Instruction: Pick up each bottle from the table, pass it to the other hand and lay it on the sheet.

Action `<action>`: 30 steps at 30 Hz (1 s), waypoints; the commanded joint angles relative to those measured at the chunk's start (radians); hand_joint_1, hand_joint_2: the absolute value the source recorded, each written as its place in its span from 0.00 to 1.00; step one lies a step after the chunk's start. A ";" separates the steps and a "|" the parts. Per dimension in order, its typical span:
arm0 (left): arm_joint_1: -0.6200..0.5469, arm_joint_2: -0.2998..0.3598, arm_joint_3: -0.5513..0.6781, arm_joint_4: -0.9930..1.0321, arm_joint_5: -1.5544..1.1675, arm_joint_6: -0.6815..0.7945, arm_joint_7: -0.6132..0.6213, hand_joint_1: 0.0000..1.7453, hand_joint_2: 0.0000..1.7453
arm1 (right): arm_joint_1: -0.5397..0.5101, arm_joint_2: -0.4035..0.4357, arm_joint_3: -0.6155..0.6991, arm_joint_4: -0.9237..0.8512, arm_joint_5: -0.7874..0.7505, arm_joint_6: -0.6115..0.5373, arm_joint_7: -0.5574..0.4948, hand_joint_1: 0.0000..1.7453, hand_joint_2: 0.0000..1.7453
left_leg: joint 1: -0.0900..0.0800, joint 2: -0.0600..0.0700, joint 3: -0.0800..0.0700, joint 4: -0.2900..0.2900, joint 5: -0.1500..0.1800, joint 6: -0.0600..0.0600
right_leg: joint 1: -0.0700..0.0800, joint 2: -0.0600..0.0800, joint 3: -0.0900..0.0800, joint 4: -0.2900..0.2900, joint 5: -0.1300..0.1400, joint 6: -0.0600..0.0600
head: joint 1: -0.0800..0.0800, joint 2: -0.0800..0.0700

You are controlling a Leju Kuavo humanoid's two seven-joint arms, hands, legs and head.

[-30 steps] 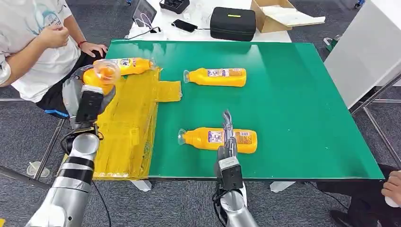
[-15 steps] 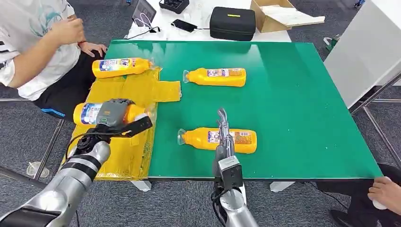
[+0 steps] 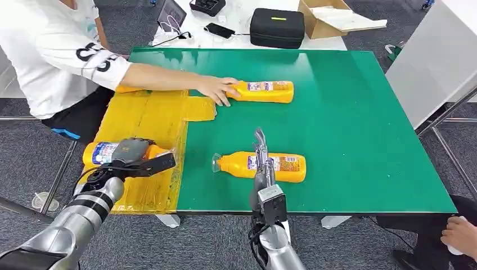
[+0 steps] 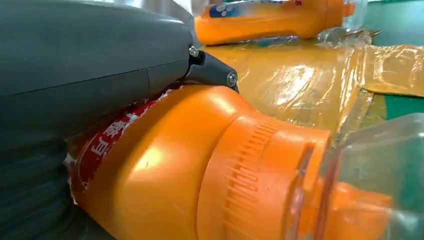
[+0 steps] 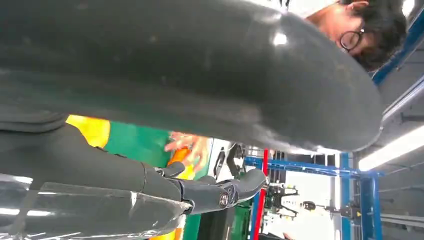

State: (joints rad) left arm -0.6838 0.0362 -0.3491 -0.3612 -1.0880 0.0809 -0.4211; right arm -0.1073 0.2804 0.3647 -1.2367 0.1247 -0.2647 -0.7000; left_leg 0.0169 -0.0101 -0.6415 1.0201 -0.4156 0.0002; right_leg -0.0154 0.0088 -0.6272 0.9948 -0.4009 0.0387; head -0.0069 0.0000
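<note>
My left hand (image 3: 134,153) grips an orange bottle (image 3: 101,152) lying on its side on the near left part of the yellow sheet (image 3: 152,124). Close up, the bottle (image 4: 200,165) sits under my hand (image 4: 75,75) with its clear cap toward the green table. A second bottle (image 4: 270,20) lies at the sheet's far end. My right hand (image 3: 262,163) stands edge-on with fingers (image 5: 210,192) stretched out, just in front of the near bottle (image 3: 287,167), holding nothing. A person's hand (image 3: 216,88) rests on the cap end of the far bottle (image 3: 270,91).
The person's arm stretches from the left across the sheet's far end. Past the green table (image 3: 349,112) a black case (image 3: 277,27) and a cardboard box (image 3: 329,19) stand on a white table. Another person's hand (image 3: 461,230) is at the lower right.
My left hand has tipped its bottle down flat onto the sheet and drawn it nearer. The person has leaned in and reached the far bottle. My right hand has barely moved.
</note>
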 commanded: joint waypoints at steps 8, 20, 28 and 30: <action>0.038 0.008 0.043 0.064 0.111 -0.176 -0.071 0.00 0.00 | -0.063 0.004 -0.007 0.130 -0.014 0.020 0.010 0.00 0.00 | 0.000 0.004 0.005 -0.002 -0.001 0.001 | 0.001 0.003 0.005 -0.002 0.000 -0.001 | 0.000 0.000; 0.063 0.048 0.110 0.041 0.284 -0.435 -0.212 0.00 0.00 | -0.090 0.012 -0.032 0.190 -0.039 0.012 0.002 0.00 0.00 | 0.000 0.004 0.014 -0.004 -0.001 0.001 | 0.001 0.003 0.014 -0.003 0.001 -0.002 | 0.000 0.000; 0.151 -0.047 0.315 -0.165 0.718 -0.412 -0.277 0.00 0.00 | -0.121 -0.039 -0.014 0.223 0.055 -0.042 0.076 0.00 0.00 | 0.000 -0.001 0.017 -0.003 0.000 0.001 | 0.000 -0.001 0.018 -0.003 0.000 -0.001 | 0.000 0.000; 0.138 -0.057 0.311 -0.154 0.715 -0.398 -0.277 0.00 0.00 | -0.124 -0.047 -0.021 0.220 0.054 -0.036 0.079 0.00 0.00 | -0.001 -0.003 0.016 -0.003 0.000 0.002 | 0.000 -0.003 0.018 -0.004 0.000 -0.001 | 0.000 0.000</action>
State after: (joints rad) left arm -0.6285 0.0671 -0.2025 -0.4193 -0.5696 -0.3902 -0.7008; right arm -0.1603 0.2956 0.3479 -1.1189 0.1206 -0.2755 -0.6866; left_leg 0.0156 -0.0143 -0.6284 1.0193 -0.4157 0.0002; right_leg -0.0167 0.0061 -0.6139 0.9946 -0.4019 0.0386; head -0.0069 0.0000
